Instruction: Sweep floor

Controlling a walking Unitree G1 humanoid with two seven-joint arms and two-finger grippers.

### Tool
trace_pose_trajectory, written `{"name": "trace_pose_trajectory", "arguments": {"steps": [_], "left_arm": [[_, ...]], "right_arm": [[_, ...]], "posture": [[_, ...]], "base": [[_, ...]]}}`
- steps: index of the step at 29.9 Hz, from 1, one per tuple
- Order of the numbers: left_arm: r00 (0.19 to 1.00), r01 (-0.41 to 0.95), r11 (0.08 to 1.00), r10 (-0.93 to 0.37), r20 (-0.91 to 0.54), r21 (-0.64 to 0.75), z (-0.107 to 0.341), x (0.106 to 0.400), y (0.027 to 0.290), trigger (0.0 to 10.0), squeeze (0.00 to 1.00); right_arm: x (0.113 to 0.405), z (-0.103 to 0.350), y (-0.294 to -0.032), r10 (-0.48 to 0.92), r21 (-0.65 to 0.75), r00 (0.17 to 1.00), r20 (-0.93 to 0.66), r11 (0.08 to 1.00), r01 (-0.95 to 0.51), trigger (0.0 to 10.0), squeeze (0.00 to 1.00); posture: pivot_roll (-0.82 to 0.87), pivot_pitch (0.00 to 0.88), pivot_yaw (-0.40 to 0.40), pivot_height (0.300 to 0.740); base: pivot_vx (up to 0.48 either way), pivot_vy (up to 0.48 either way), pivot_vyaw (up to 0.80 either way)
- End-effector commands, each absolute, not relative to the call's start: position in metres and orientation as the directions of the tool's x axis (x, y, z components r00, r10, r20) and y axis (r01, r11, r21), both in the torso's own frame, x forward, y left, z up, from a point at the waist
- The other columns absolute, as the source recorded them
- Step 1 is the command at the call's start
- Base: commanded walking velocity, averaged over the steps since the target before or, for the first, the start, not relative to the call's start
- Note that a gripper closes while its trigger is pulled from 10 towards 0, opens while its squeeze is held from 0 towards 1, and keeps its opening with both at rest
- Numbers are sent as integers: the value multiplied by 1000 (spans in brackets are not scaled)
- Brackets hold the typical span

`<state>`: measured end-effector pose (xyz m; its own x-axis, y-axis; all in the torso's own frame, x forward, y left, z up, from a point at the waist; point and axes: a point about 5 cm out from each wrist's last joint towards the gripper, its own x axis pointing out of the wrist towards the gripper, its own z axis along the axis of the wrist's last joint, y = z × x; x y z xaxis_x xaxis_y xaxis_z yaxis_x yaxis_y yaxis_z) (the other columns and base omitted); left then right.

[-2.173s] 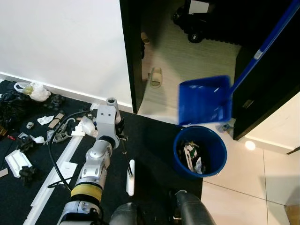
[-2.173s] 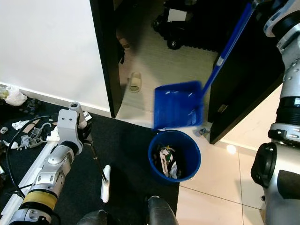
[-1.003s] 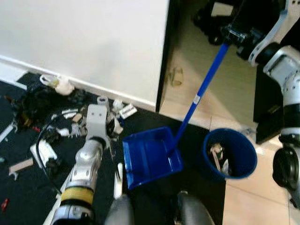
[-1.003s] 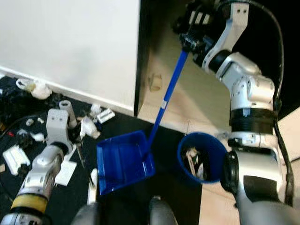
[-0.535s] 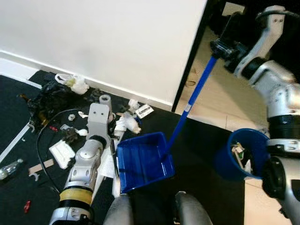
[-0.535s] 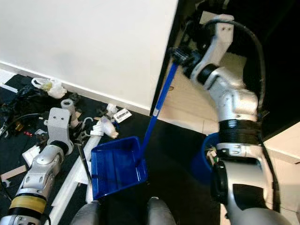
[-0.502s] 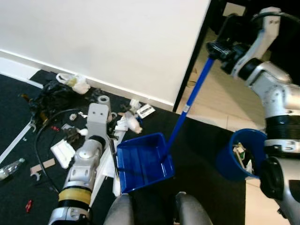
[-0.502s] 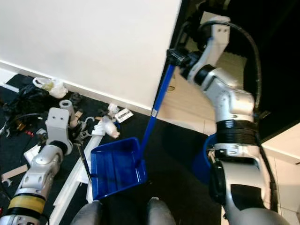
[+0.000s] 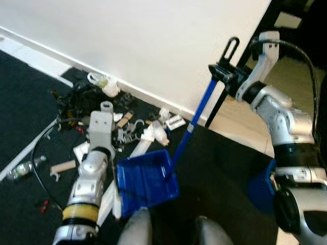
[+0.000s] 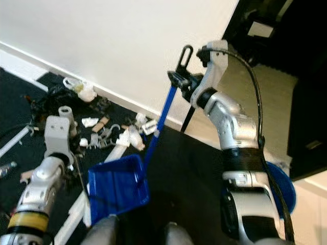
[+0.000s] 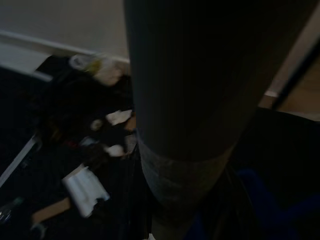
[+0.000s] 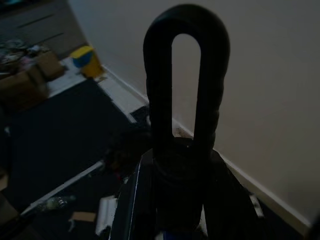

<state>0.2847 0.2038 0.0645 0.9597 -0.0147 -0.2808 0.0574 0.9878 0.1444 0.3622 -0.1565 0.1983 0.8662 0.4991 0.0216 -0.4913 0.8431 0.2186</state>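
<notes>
On the left, my left gripper (image 9: 122, 166) holds the broom's handle above the black floor mat (image 9: 30, 109), while the hard blue dustpan (image 9: 145, 179) sits flat beside the white scraps (image 9: 153, 133) to catch them, its long handle squeezed by my right gripper (image 9: 220, 71).

Home: white wall (image 9: 153, 46), littered black carpet (image 9: 25, 117).

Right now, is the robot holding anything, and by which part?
The right gripper holds the blue dustpan near the top of its long handle, just below the black loop, and the left gripper holds the broom's handle.
</notes>
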Motion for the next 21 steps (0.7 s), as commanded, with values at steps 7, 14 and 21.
{"name": "trace_pose_trajectory", "arguments": {"steps": [7, 14, 21], "left_arm": [[971, 23, 991, 10, -241, 132, 69, 286, 203, 10000, 0], [969, -3, 988, 41, -244, 155, 66, 282, 210, 10000, 0], [963, -40, 985, 83, -258, 167, 63, 277, 224, 10000, 0]], "right_arm": [[363, 191, -154, 438, 192, 897, 65, 876, -442, 10000, 0], [362, 161, -173, 310, 117, 950, -13, 945, -307, 10000, 0], [354, 132, -203, 111, 85, 992, -56, 991, -106, 10000, 0]], "posture": [[103, 49, -85, 740], [109, 46, -95, 740], [114, 40, -99, 740]], "base": [[0, 0, 0], [0, 0, 0], [0, 0, 0]]}}
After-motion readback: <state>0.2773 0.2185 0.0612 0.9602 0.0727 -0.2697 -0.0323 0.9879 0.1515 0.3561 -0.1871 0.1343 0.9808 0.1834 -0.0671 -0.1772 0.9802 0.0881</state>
